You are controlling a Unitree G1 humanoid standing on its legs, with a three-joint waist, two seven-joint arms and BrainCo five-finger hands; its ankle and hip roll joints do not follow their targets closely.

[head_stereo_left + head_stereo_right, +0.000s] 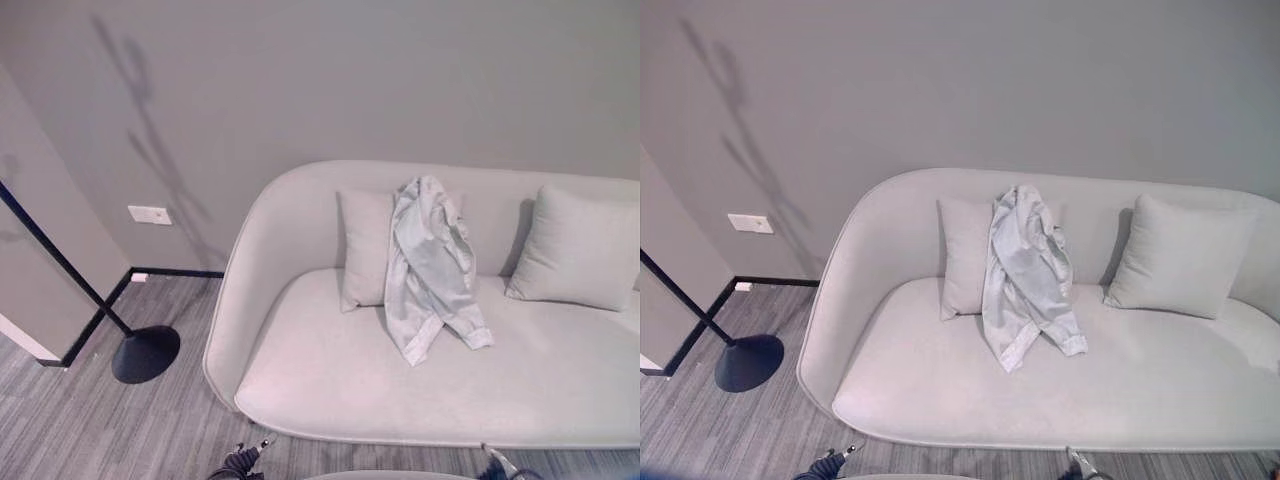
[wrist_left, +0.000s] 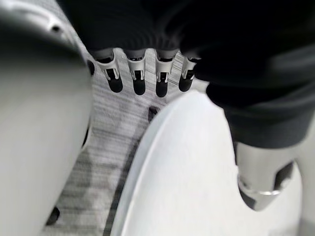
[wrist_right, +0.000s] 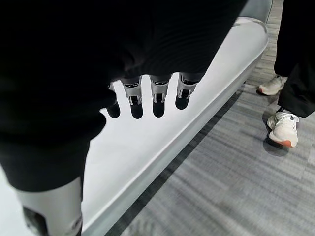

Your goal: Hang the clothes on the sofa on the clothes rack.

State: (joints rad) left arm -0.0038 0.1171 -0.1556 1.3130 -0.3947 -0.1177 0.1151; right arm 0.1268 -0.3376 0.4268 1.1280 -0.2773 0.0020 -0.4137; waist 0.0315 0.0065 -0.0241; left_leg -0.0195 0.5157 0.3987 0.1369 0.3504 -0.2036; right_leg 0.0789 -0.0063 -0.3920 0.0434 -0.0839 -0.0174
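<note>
sofa [image 1: 420, 400], shirt [image 1: 430, 265] against cushion [image 1: 365, 250]

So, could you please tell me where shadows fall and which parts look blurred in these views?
Left eye view: the clothes rack throws a long slanted shadow up the wall, and the garment darkens the cushion beside it. Left wrist view: the left hand is fairly crisp, while the near grey surface is blurred. Right wrist view: the right hand is crisp, its dark cover a featureless black mass.
</note>
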